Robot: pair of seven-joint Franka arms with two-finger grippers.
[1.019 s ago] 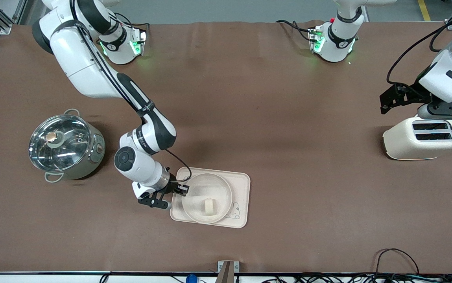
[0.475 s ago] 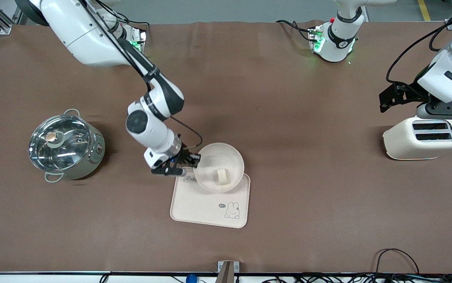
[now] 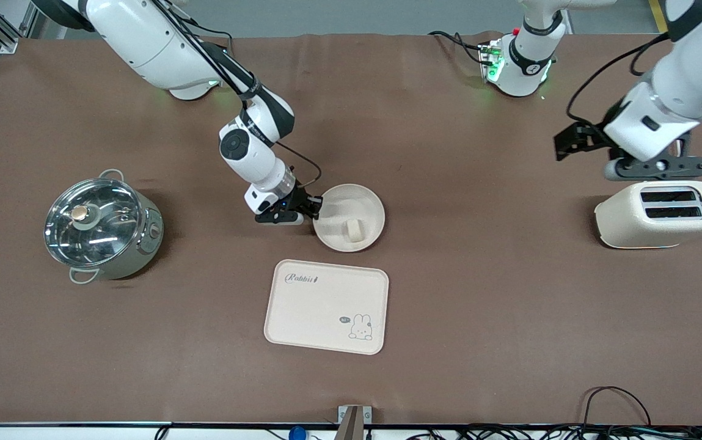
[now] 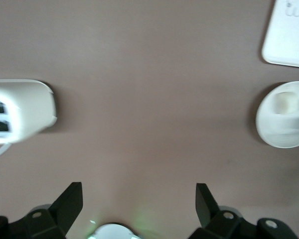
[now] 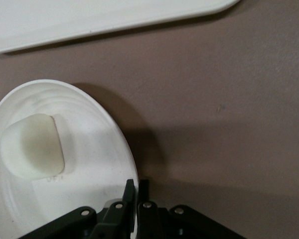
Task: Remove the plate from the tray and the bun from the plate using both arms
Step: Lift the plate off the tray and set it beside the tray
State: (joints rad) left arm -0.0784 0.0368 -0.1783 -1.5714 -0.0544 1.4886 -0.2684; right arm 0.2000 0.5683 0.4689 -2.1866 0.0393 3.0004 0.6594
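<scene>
The round cream plate [image 3: 333, 201] is off the tray, low over or on the brown table, farther from the front camera than the tray [image 3: 320, 305]. The small pale bun [image 3: 354, 230] lies on the plate. My right gripper [image 3: 316, 208] is shut on the plate's rim at the side toward the right arm's end. In the right wrist view the fingers [image 5: 130, 191] pinch the rim of the plate [image 5: 89, 164], with the bun [image 5: 32, 146] and the tray's edge [image 5: 89, 20] in sight. My left gripper [image 3: 653, 166] is open and empty above the toaster; it is also seen in the left wrist view [image 4: 139, 191].
A cream toaster [image 3: 659, 214] stands at the left arm's end of the table. A steel pot with a glass lid [image 3: 101, 227] stands at the right arm's end. The left wrist view shows the toaster [image 4: 15, 109], the plate [image 4: 284, 132] and a tray corner [image 4: 291, 35].
My right gripper lifted the plate with the bun off the tray and carried it away from the front camera, clear of the tray. The left arm shifted toward the table's middle.
</scene>
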